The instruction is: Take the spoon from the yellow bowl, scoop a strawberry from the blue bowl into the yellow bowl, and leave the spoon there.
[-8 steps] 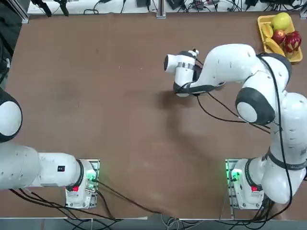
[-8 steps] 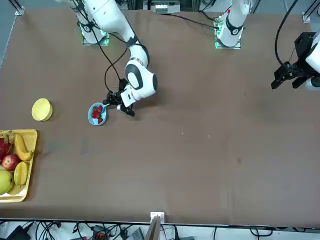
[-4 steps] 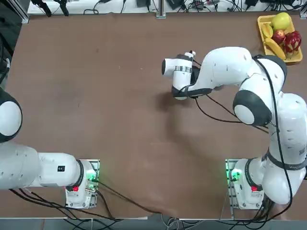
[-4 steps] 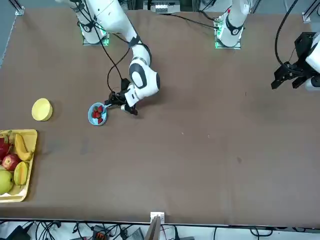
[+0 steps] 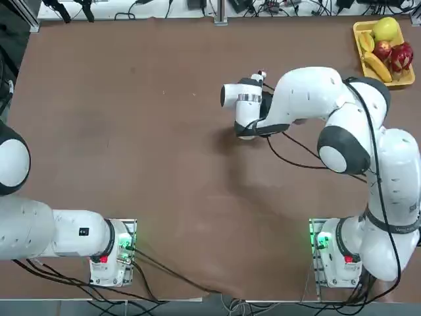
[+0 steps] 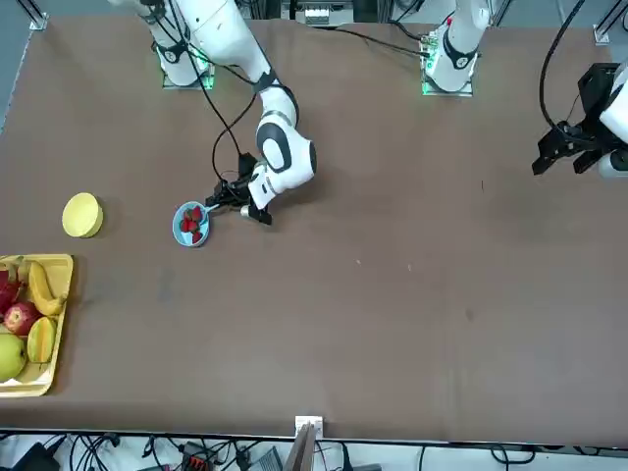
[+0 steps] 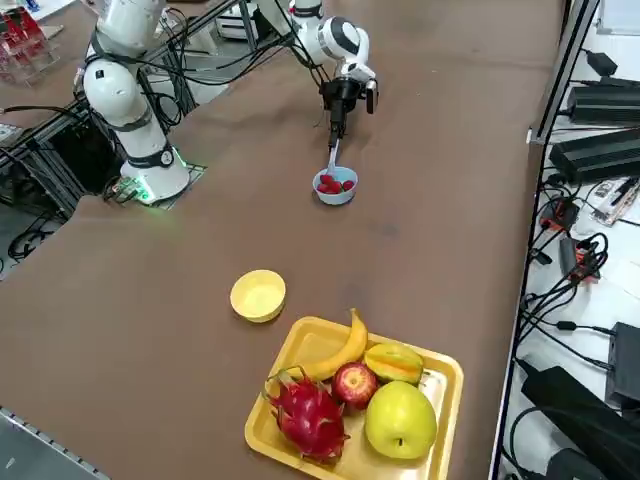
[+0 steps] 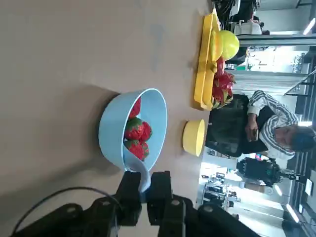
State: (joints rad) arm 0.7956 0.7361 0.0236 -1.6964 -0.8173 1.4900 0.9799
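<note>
Wrist and forearm of the right arm (image 5: 309, 92) have nudged over a little since the earlier shot, toward roughly 7 or 8 o'clock in the top view, and the right gripper (image 8: 144, 185) rode along with them. Both little bowls and the fruit tray look like they stayed put. That gripper is clenched on the handle of the pale blue-white spoon (image 8: 138, 165), just beside the blue bowl (image 8: 111, 128). Spoon's tilted over the rim, with its lower end down inside next to the strawberries (image 8: 134, 129). So the berries are still in the blue bowl, fwiw.

Going by the right side view, the yellow bowl (image 7: 257, 296) sits at about 7 or 8 o'clock from the blue one, well apart from it. Yellow tray (image 7: 455, 400) is around 5 o'clock from the yellow bowl, loaded with a banana (image 7: 340, 358), a red apple (image 7: 354, 385), a dragon fruit (image 7: 310, 415), a round yellow-green fruit (image 7: 400, 420) and an oval yellow-orange one (image 7: 394, 362). Oh, and a person (image 8: 271, 121) in a striped top shows up beyond the table in the wrist view.
</note>
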